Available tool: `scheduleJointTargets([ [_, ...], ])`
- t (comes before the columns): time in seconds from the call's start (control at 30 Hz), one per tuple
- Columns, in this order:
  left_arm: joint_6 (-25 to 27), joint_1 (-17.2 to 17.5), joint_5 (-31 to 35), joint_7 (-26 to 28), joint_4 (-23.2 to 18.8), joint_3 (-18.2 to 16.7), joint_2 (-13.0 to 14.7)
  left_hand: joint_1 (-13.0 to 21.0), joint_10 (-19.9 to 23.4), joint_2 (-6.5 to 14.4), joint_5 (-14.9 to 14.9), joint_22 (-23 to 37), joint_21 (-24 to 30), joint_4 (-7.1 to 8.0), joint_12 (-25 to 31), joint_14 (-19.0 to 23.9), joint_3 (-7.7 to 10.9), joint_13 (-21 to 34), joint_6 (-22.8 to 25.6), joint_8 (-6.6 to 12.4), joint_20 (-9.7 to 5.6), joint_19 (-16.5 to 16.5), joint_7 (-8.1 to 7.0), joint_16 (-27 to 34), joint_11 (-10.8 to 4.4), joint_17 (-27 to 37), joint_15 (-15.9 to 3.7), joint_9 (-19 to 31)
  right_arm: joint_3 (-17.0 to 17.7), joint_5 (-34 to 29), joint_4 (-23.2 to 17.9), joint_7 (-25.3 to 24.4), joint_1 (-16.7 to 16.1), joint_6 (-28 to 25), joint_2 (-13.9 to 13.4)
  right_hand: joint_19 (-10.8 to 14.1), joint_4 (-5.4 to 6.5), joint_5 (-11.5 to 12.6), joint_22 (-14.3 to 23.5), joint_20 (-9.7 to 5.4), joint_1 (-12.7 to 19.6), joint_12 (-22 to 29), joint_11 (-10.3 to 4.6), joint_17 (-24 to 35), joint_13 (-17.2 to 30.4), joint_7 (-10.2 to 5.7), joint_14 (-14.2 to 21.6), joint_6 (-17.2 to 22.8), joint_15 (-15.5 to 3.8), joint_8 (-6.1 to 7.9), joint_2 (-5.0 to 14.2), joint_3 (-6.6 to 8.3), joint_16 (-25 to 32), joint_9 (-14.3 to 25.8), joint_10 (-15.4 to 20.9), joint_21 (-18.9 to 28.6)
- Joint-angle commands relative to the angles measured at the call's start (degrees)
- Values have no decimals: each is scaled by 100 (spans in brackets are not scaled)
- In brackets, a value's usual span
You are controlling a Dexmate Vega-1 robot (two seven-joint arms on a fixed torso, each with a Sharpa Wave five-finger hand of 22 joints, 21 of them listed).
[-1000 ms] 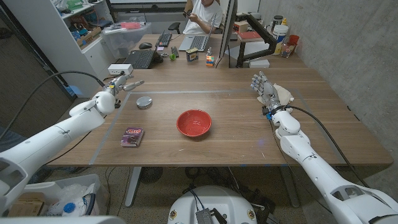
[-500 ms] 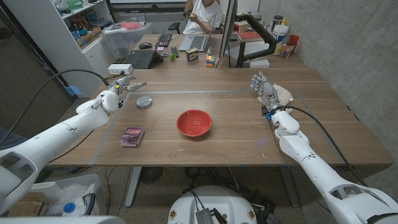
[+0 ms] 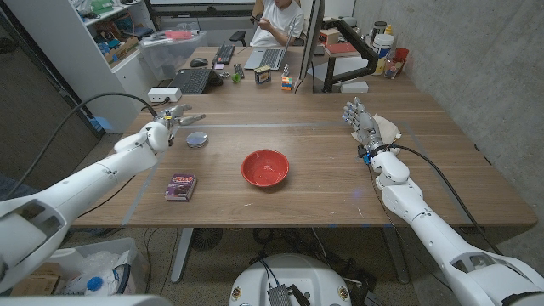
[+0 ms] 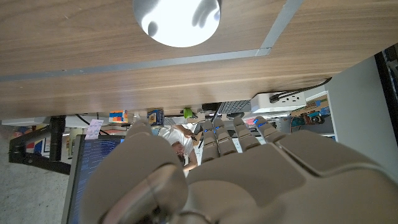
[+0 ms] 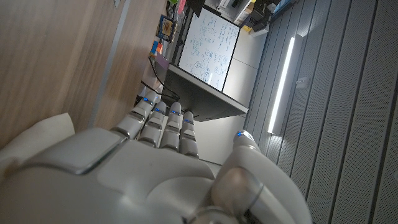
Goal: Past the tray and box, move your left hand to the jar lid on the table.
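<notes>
A wide table (image 3: pixel 323 161) of brown wood grain, crossed by thin pale tape lines, carries a few small things. On its left half lies the jar lid (image 3: pixel 197 139), a flat round disc of shiny silver metal; in the left wrist view the jar lid (image 4: pixel 176 20) shows as a bright, smooth circle that reflects light. The robot's left hand (image 3: pixel 170 117), smooth white plastic over grey fingers, hangs just beyond and to the left of the lid, not touching it. Its fingers (image 3: pixel 189 117) are stretched out and apart, holding nothing. In the left wrist view the left hand (image 4: pixel 217 168) shows its palm with the fingertips reaching towards the table's far edge.

Near the middle of the table stands a red bowl (image 3: pixel 265 167), round, glossy and shallow. Nearer the front edge on the left lies a small flat purple box (image 3: pixel 181 186) with printed lettering, well apart from the lid.

The right hand (image 3: pixel 361 121) stands at the table's right side, fingers pointing level towards the far edge and slightly spread, holding nothing, beside a crumpled pale cloth (image 3: pixel 388 129). In the right wrist view the right hand (image 5: pixel 155 162) shows its smooth grey palm and ridged grey fingers.

Behind the table sits a person (image 3: pixel 276 21) at a desk with laptops.
</notes>
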Motion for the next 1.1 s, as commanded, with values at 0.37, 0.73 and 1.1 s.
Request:
scheduleJointTargets([
  [0.37,143,-87,-60,34,283,187,-306,76,38,19,44,12,-21,25,-6,37,-45,18,30,0,22,-23,-44,23,-39,22,-127,29,-38,53,672,391,459,230,143,16,-8,30,24,52,-24,-16,-12,26,31,9,12,49,7,38,46,-6,-7,29,33,-18],
  [0.73,163,-3,-114,68,178,193,-292,83,45,23,48,13,-33,25,-6,42,-54,19,38,2,24,-21,-47,23,-42,24,-132,30,-31,55,749,489,486,305,171,14,-8,29,24,59,-24,-16,-11,26,31,-5,10,47,5,36,48,-7,-8,29,38,-21],
  [1.1,49,-156,-81,81,430,258,-390,92,63,27,54,15,-47,26,-3,47,-64,21,35,0,24,-21,-56,24,-49,26,-136,30,-38,9,863,497,624,321,182,15,-11,29,24,59,-22,-19,-23,26,31,-6,10,50,3,36,49,-7,-8,29,39,-23],
])
